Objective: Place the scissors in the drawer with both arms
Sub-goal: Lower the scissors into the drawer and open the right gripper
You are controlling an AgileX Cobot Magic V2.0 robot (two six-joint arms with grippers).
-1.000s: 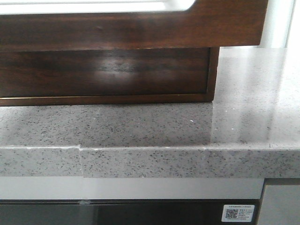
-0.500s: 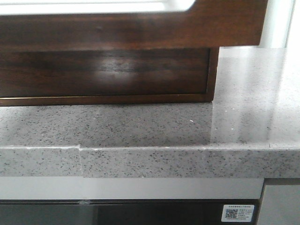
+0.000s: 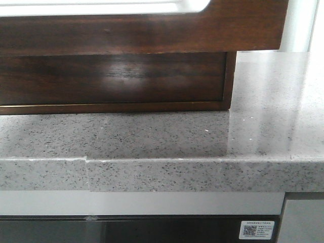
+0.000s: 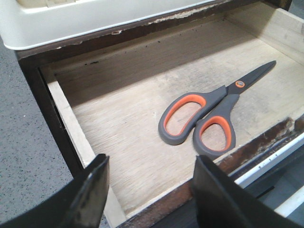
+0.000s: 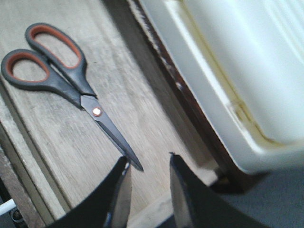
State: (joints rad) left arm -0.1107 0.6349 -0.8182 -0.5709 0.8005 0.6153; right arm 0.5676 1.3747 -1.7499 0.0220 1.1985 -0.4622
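Your scissors (image 4: 209, 116) lie flat on the drawer (image 4: 142, 142) floor — blades closed; your left gripper (image 4: 149, 190) and right gripper (image 5: 147, 190) hover spread, holding nothing.

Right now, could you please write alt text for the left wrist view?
Grey-and-orange scissors lie closed and flat on the pale wooden floor of an open drawer. The left gripper hangs open and empty over the drawer's near edge. A cream plastic tray sits beyond the drawer.

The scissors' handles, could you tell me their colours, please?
Dark grey with orange inner rings on the scissors; clearest in the left wrist view.
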